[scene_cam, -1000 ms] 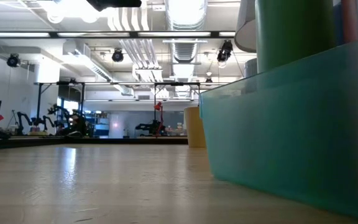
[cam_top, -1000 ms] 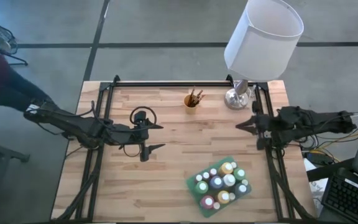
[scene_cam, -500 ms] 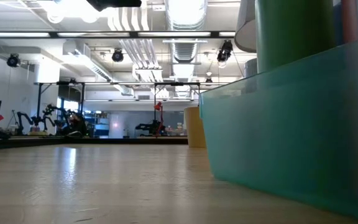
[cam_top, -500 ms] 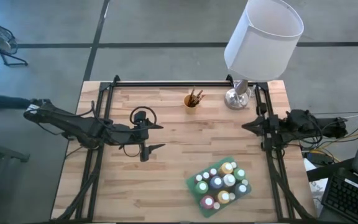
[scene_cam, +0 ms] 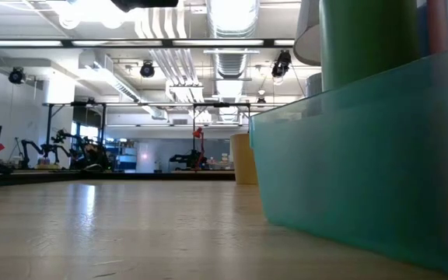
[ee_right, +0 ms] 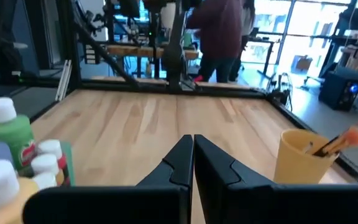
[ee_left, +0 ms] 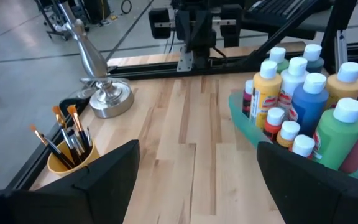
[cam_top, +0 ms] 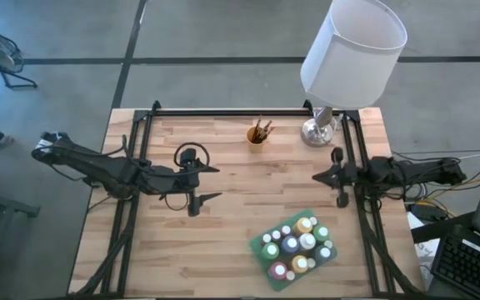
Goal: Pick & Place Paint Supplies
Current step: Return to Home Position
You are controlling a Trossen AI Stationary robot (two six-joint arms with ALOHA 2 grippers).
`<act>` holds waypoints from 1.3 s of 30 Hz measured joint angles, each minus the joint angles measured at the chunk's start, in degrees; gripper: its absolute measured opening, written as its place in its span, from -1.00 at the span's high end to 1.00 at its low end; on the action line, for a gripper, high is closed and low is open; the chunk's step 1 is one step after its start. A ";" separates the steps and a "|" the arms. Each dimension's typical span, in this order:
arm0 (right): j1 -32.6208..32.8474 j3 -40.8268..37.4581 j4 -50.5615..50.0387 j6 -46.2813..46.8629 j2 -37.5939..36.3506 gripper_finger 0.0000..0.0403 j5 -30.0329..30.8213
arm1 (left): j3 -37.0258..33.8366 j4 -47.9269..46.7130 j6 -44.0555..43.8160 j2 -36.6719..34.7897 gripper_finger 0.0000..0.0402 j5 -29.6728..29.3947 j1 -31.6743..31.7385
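Several paint bottles [cam_top: 297, 247] with white caps stand in a teal tray [cam_top: 255, 239] on the near right of the wooden table. Dark-handled brushes stand bristles up in a yellow cup [cam_top: 257, 135] at the far middle. My left gripper [cam_top: 210, 183] hovers open over the table's left half, pointing toward the right edge, with bottles [ee_left: 303, 106] and cup [ee_left: 67, 158] ahead of it. My right gripper [cam_top: 317, 177] is shut at the table's right side, pointing left, its fingers [ee_right: 192, 155] closed together with nothing between them.
A lamp with a white shade [cam_top: 353, 52] stands on its silver base [cam_top: 317, 132] at the far right corner, beside the cup. Bare wood lies between the two grippers. Black frame rails run along the table's edges. A person [ee_right: 219, 37] stands beyond the table.
My right gripper has sunk toward the table at the right edge, its arm folding back, and has stayed shut. A person's dark sleeve at the high view's left edge has withdrawn.
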 joint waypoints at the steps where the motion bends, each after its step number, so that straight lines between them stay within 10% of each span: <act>1: 0.01 -0.76 0.09 0.33 -0.23 0.96 0.12 | 0.00 -0.18 -0.02 0.00 -0.63 0.00 0.00; 21: 0.04 -2.81 -3.00 -1.24 -4.71 0.96 0.11 | -6.83 7.81 -3.89 -2.13 -0.63 3.26 -0.69; 39: 0.04 -2.84 -3.45 -3.78 -4.36 0.96 -0.02 | -31.24 19.54 10.03 -29.15 -0.63 -7.24 -0.69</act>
